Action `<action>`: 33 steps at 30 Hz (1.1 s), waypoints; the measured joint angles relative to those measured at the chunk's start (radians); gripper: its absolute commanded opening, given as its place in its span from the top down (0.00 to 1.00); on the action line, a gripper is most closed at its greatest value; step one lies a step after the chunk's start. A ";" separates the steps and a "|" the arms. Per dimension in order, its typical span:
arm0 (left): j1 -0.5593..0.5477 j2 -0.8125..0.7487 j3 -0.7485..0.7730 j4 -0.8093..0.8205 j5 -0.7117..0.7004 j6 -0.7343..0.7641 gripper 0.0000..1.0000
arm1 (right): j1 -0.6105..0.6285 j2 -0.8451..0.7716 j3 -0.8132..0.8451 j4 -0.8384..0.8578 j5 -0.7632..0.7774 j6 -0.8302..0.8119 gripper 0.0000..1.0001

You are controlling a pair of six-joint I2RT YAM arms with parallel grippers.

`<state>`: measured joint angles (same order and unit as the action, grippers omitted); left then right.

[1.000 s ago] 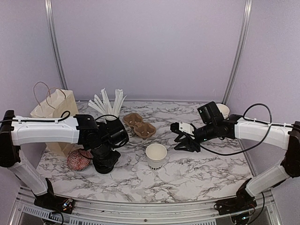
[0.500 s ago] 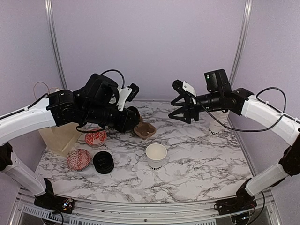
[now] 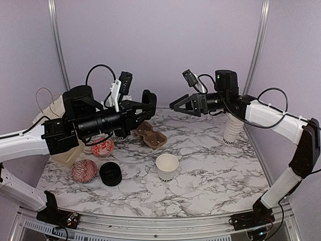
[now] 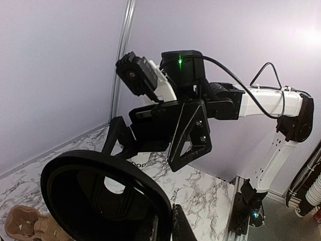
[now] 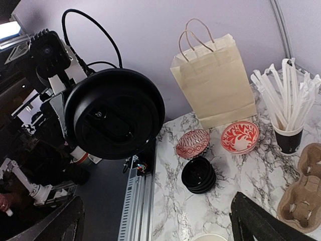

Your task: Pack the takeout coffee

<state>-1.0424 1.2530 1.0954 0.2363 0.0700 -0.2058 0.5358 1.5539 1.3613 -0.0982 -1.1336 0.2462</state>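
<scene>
Pinching a black lid, the left end effector hangs aloft.

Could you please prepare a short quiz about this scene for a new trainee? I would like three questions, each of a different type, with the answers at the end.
1. True or false: the left pincer holds a black lid up in the air.
2. Where does the open white cup stand?
A. in the cardboard carrier
B. alone on the marble table, between the two arms
C. inside the paper bag
3. Fill the gap: the right pincer is raised, and its fingers are ___ (open or shut).

Key: 1 true; 2 B; 3 open.
</scene>
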 measured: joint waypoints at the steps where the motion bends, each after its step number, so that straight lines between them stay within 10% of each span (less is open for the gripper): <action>1: 0.000 0.000 0.000 0.017 0.005 0.007 0.92 | 0.004 0.010 0.000 0.046 -0.026 0.052 0.01; 33: 0.000 0.044 0.003 0.095 0.106 0.034 0.86 | 0.127 0.149 0.066 0.527 -0.188 0.581 0.18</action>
<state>-1.0428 1.2968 1.0988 0.3313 0.1757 -0.1715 0.6628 1.7027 1.4277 0.4286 -1.3216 0.8276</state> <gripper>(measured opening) 0.112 0.835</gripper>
